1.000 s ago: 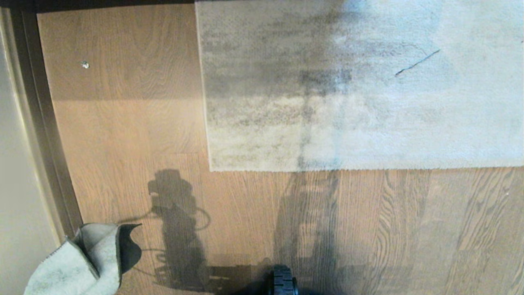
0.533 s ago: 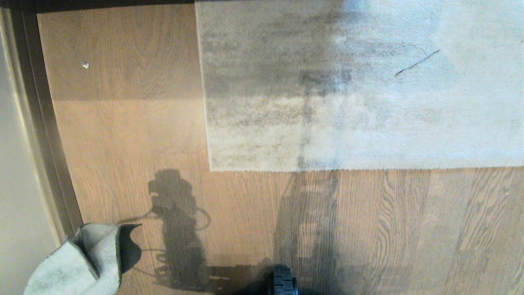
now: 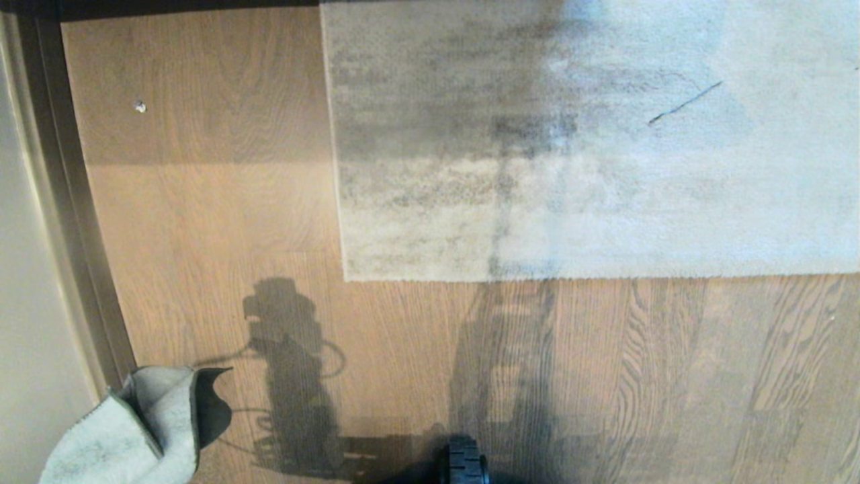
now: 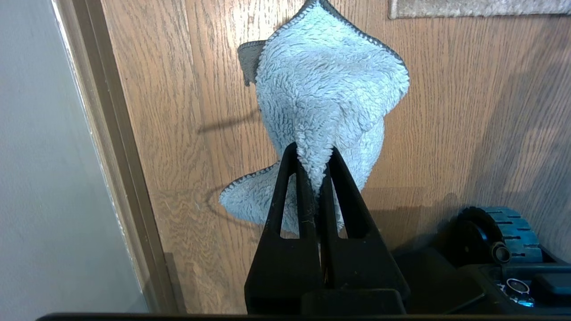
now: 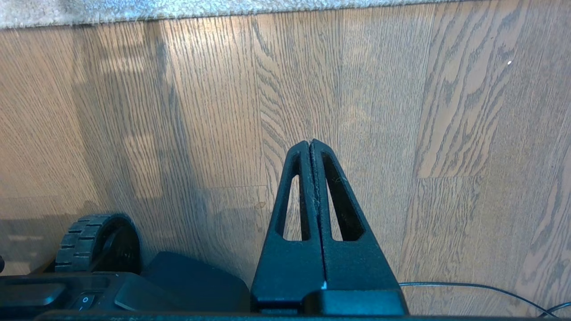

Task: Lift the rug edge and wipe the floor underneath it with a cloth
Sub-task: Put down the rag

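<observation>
Wood-grain floor point(image 3: 222, 222) runs across the whole scene, light brown planks, with a dark skirting strip point(image 3: 70, 222) along its left side and a wall beyond.

Rug point(image 3: 591, 141) lies flat on the floor, pale grey, mottled, short pile. Its near rug edge point(image 3: 591, 277) runs straight across; the square corner point(image 3: 345, 278) sits toward the skirting side, with a band of bare floor between them. Nothing lifted yet.

Left hand point(image 4: 316, 149) is clamped on the cloth point(image 4: 328, 84), fingers pinching a bunched fold; the rest hangs loose above the floor near the skirting strip. In the head view the cloth point(image 3: 138, 430) shows low at the left, well apart from the rug corner.

Right hand point(image 5: 310, 142) is closed on nothing, fingers pressed together, hanging over bare floor short of the rug edge point(image 5: 214, 11).

Handling, as judged:
- Cloth: light, soft, fluffy, drapes freely. A pinch holds it, but a trailing flap may drag or fold under while wiping.
- Rug: large, so likely heavy overall (only the border needs raising). Short pile looks flexible and should peel up and fold back.
- Best hold looks like the corner or the edge just beside it, one finger slid beneath, one on the pile. The right hand would need to open first.

A base wheel point(image 3: 463, 464) shows at the near side.
</observation>
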Controlling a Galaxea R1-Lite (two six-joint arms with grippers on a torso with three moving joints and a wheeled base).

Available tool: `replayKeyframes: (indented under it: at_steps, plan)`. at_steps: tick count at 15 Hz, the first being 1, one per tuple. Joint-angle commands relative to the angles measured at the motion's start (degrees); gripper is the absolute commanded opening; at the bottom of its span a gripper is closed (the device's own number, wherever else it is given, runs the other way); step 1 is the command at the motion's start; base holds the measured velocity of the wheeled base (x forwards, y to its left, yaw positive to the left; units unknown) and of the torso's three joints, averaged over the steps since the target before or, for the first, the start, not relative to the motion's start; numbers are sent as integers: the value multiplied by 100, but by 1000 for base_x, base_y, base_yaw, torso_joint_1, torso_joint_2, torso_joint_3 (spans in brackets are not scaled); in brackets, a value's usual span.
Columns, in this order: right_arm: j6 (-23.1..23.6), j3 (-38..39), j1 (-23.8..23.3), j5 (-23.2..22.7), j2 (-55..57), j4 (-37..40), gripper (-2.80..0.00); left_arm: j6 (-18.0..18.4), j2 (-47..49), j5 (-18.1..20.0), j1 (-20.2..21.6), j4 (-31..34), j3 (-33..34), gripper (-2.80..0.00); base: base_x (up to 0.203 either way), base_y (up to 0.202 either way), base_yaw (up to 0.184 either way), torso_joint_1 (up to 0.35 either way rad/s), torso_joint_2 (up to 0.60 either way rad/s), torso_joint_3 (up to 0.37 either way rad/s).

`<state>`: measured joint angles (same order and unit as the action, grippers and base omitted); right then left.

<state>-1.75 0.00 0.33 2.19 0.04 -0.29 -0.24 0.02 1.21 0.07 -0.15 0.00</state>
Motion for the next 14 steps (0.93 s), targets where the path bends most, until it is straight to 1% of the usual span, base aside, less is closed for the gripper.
replayKeyframes:
  at_steps: [1, 14]
  plan:
    - [-1, 0, 2, 0, -4, -8, -280, -2, -2, 2, 1, -2, 0, -280, 0, 0, 0, 0, 0, 0]
    - [-1, 0, 2, 0, -4, -13, -280, -2, -2, 5, 1, -2, 0, -280, 0, 0, 0, 0, 0, 0]
